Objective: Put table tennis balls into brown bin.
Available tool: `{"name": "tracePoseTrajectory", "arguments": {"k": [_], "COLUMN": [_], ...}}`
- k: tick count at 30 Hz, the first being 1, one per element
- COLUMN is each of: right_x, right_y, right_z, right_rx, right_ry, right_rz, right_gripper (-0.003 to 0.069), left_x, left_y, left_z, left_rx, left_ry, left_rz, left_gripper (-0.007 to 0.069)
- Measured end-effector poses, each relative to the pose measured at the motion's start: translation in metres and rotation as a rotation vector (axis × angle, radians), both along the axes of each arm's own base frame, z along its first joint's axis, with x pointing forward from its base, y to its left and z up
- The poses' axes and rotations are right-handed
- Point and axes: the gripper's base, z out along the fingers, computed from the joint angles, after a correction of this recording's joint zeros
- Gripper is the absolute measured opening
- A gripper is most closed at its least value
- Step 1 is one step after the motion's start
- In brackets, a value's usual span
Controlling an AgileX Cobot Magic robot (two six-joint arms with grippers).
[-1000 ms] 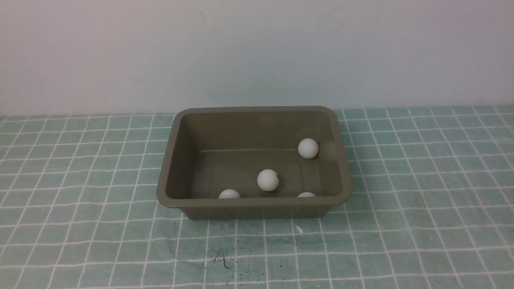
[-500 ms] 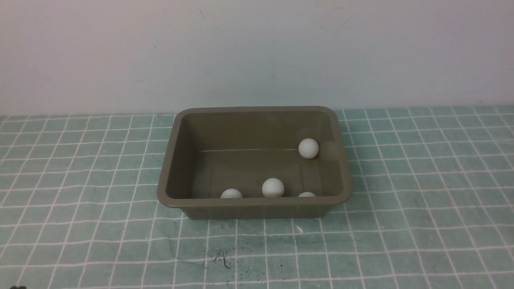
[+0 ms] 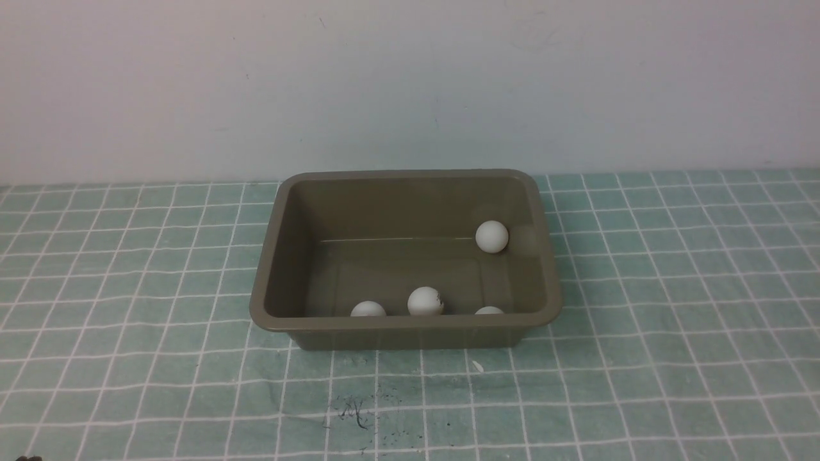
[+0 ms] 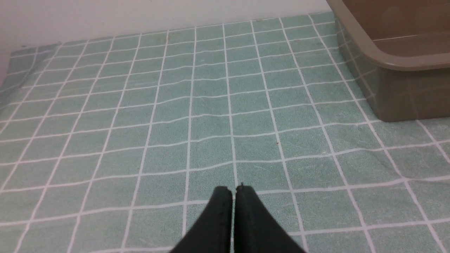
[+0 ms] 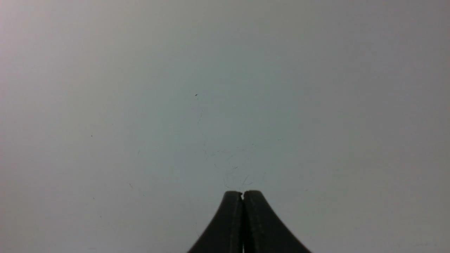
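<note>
Two sets of fingers are pressed fully together and hold nothing. The left gripper (image 4: 233, 189) hangs low over the green checked cloth (image 4: 175, 105) that covers the tabletop, with the near left corner of the brown bin (image 4: 386, 63) off to its side and well apart from the tips. The right gripper (image 5: 242, 193) points at a plain pale wall (image 5: 225, 88); neither the bin nor any ball shows in its view.

In the front view the bin (image 3: 410, 323) sits near the tabletop's back edge, roughly centred. All four table tennis balls lie inside it: the far ball (image 3: 492, 236) close to the back right corner, the speckled ball (image 3: 425, 301) near the front wall, and the left ball (image 3: 368, 309) and right ball (image 3: 489, 310) both half hidden behind the front rim. No ball is visible on the cloth, though the nearest strip of tabletop is probably out of frame.

I judge the placing step finished, so the next move calls for nothing but keeping both arms clear.

Against the frame a second ago, only the speckled ball differs: it has rolled from mid-floor toward the front wall. The other three are unchanged.
</note>
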Motion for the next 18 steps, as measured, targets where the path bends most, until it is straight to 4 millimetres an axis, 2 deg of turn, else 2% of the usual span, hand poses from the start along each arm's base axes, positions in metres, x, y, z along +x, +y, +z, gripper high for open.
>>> {"name": "tracePoseTrajectory", "arguments": {"k": [5, 11, 18], "right_x": [0.0, 0.0, 0.005], "right_y": [0.0, 0.003, 0.012], "right_z": [0.0, -0.002, -0.015], "right_rx": [-0.005, -0.088, -0.202], "right_ry": [-0.001, -0.003, 0.025], "right_rz": [-0.002, 0.007, 0.07], "right_gripper": [-0.0012, -0.0012, -0.0012], "left_x": [0.0, 0.0, 0.0], "left_y": [0.0, 0.0, 0.0], "left_z": [0.0, 0.0, 0.0], "left_rx": [0.0, 0.0, 0.001], "left_ry": [0.0, 0.0, 0.0], "left_rz": [0.0, 0.0, 0.0], "left_gripper": [-0.0005, -0.0005, -0.0005]}}
